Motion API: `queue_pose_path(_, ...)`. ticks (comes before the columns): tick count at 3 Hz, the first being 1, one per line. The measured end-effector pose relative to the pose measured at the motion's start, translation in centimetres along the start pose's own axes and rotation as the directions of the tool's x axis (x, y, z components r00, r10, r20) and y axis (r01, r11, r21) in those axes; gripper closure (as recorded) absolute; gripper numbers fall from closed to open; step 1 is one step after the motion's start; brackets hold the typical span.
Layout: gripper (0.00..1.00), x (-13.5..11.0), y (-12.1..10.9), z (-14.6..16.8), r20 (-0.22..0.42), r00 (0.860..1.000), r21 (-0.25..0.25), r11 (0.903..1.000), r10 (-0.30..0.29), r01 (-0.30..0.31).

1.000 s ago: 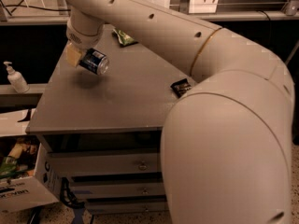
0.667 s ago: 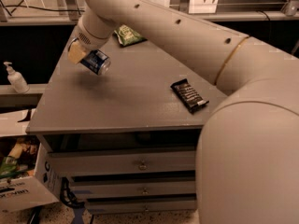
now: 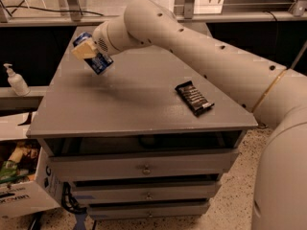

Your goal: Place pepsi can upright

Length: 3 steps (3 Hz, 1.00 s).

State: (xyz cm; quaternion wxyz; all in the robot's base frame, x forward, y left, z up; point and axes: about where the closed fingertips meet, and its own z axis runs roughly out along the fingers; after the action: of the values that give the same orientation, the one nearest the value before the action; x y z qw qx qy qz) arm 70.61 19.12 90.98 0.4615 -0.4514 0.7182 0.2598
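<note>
My gripper (image 3: 90, 51) is over the back left part of the grey table (image 3: 120, 104), at the end of the long white arm. It is shut on the pepsi can (image 3: 98, 59), a dark-blue can with white markings. The can hangs tilted, its lower end pointing down to the right, a little above the table top and not touching it. One tan finger pad (image 3: 82, 48) lies across the can's upper left side.
A flat black candy bar (image 3: 194, 97) lies on the table's right side. The white arm crosses above the back right of the table. A soap pump bottle (image 3: 16, 80) stands on a ledge at the left. A cardboard box (image 3: 21, 186) sits on the floor at the lower left. Drawers run below the table top.
The arm has drawn back to the right, uncovering more of the table and the candy bar. The can stays in the gripper, turned more upright than before. The green bag is now hidden behind the arm.
</note>
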Motion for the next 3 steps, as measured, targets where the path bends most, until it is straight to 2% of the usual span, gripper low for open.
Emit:
queue_pose_path(1,1.00,-1.5,0.2,-0.3,0.055,0.998,0.009,0.9997,-0.023,0.023)
queue_pose_path(2,1.00,-0.3,0.3,-0.3,0.068,0.998,0.000,0.9999,-0.016,0.016)
queue_pose_path(3,1.00,0.6,0.2,-0.9,0.148,0.989,0.002,1.0000,0.006,-0.006)
